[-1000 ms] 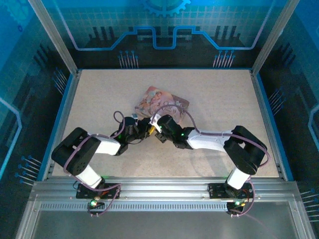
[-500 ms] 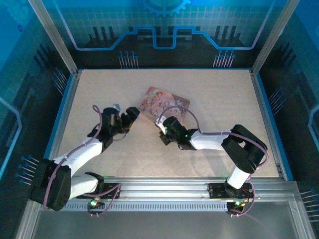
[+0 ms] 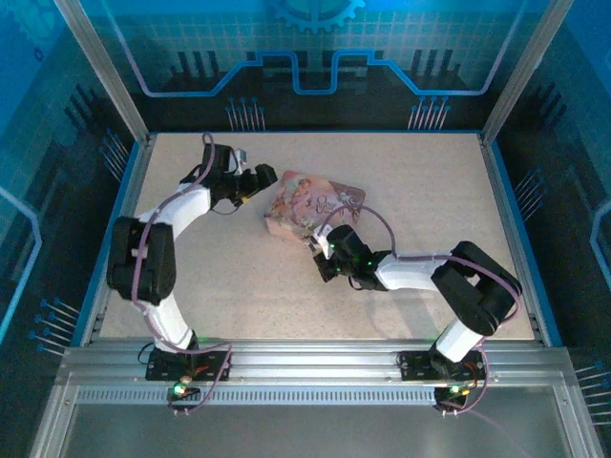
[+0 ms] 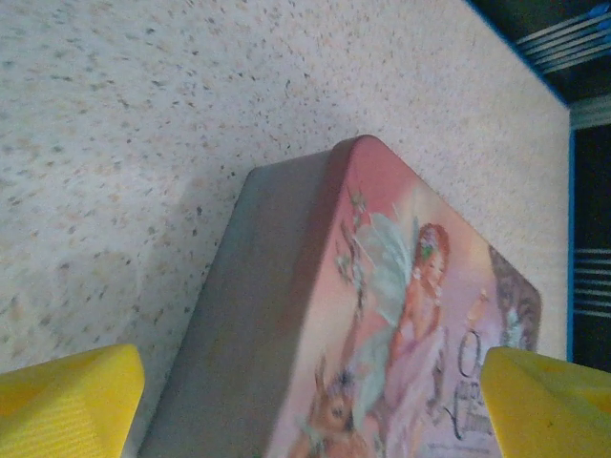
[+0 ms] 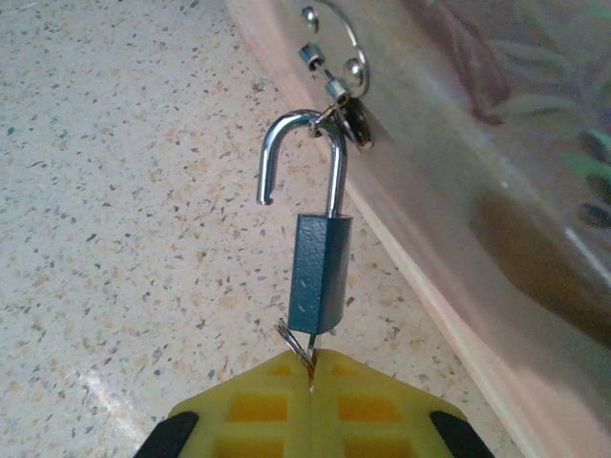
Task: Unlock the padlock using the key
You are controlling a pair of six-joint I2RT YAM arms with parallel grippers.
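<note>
Swinging clear of the work, my left gripper (image 3: 260,181) now hangs at the 10 o'clock corner of the pink illustrated rectangular tin box (image 3: 307,202), jaws spread wide and gripping nothing. A second ago it sat nose to nose with the right gripper at the tin's 6 o'clock edge, its arm folded low toward the table's 7 o'clock. From the left wrist camera, its yellow fingers (image 4: 67,401) stand far apart on either side of the tin's fairy-painted lid, clear of it.

My right gripper (image 5: 312,370) has hardly shifted and stays at the tin's 5 o'clock, clenched on the tiny thin dark metal key (image 5: 305,345). The key stands in the base of the tiny padlock with dark bluish body and thin silvery shackle (image 5: 320,272). The shackle's free leg is out of the body, at 9 o'clock of the fixed leg, and its bow hooks a small silvery fitting (image 5: 355,129) on the tin's side wall. I cannot tell whether the padlock touches the speckled beige tabletop (image 3: 430,181).
</note>
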